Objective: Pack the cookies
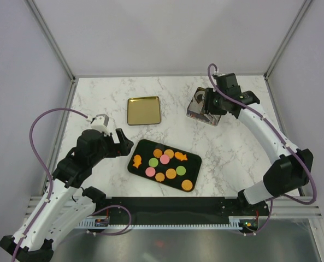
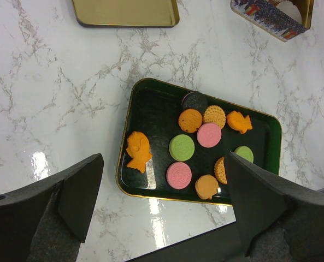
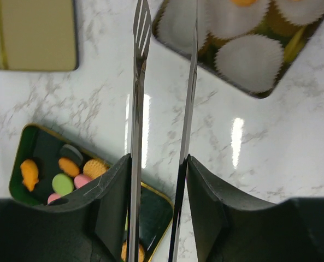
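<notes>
The left arm rises from the lower left of the top view, bends at the elbow and points its wrist right. The left tool [image 1: 123, 141] hangs just left of the dark tray [image 1: 148, 150], fingers spread wide with nothing between them.

The right arm climbs from its base at lower right along the right side of the frame, then turns its wrist left at upper right. The right tool [image 3: 157, 164] is closed on a pair of metal tongs [image 3: 141, 65], one finger pressed against each arm. In the right wrist view the tongs run up the middle of the frame, their tips parted and reaching the corner of the box [image 1: 194, 113]. I cannot tell whether the tips touch it. White paper cups [image 3: 249, 63] sit inside the box.

The cookies [image 1: 165, 159] lie flat in the dark tray at the centre of the counter [image 1: 233, 147]: orange, pink, green and one dark round, with orange fish shapes at the tray's ends. A gold tray [image 1: 144, 111] lies above it, left of the box.
</notes>
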Available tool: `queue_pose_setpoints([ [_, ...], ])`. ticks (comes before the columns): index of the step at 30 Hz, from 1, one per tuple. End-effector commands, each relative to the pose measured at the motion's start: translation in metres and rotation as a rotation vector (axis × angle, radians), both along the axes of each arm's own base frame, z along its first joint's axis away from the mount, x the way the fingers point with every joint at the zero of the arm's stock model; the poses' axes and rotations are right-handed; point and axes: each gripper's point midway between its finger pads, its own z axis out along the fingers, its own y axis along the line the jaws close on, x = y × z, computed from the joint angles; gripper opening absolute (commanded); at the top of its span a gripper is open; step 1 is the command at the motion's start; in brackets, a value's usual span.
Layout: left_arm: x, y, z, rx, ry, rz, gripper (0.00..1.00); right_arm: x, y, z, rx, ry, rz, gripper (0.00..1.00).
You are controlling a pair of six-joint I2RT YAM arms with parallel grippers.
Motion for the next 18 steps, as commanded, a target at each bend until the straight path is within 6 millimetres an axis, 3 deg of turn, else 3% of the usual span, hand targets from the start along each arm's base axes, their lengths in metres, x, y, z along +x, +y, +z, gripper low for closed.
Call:
queue_pose_setpoints([
  [1, 0.003, 0.001, 0.007, 0.005, -0.035, -0.002, 1.00, -0.044, 0.044, 0.025, 0.020, -0.043, 0.155, 0.52],
  [3, 0.002, 0.001, 0.006, 0.006, -0.032, -0.002, 1.00, -0.065, 0.062, 0.023, 0.026, -0.031, 0.222, 0.52],
  [4, 0.002, 0.001, 0.007, 0.005, -0.035, -0.002, 1.00, -0.084, 0.083, 0.021, 0.031, -0.017, 0.291, 0.52],
  [7, 0.002, 0.001, 0.008, 0.004, -0.037, -0.002, 1.00, -0.123, 0.109, 0.010, 0.007, 0.027, 0.407, 0.52],
  [10, 0.002, 0.001, 0.007, 0.004, -0.036, -0.002, 1.00, -0.154, 0.118, 0.000, -0.039, 0.068, 0.477, 0.52],
  [18, 0.002, 0.002, 0.007, 0.006, -0.037, 0.001, 1.00, -0.197, 0.125, -0.019, -0.125, 0.123, 0.576, 0.51],
])
